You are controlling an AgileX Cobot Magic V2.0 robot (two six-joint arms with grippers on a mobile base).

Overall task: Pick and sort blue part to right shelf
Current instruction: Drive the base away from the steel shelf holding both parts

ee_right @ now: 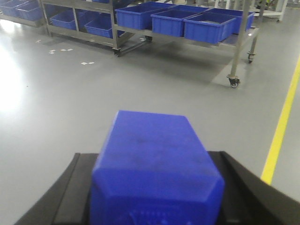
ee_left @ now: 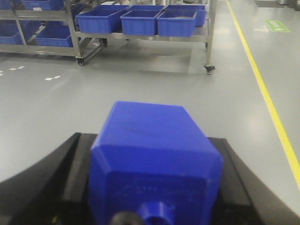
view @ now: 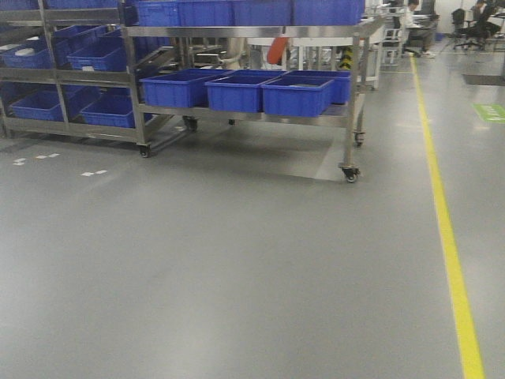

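In the left wrist view my left gripper (ee_left: 151, 140) is shut on a blue part (ee_left: 154, 159), a boxy block with chamfered edges and a round stub at its near end, held between the black fingers (ee_left: 70, 159). In the right wrist view my right gripper (ee_right: 150, 157) is shut on a second, similar blue part (ee_right: 157, 164). Both parts are carried above the grey floor. Neither gripper shows in the exterior view. The wheeled steel shelf (view: 347, 118) with blue bins (view: 296, 95) on its lower level stands ahead, some distance off.
A second rack (view: 47, 79) with slanted blue bins stands at the left, next to the wheeled shelf. A yellow floor line (view: 450, 245) runs along the right. White tape marks (view: 93, 173) lie on the floor at the left. People sit at desks far back right (view: 481, 24).
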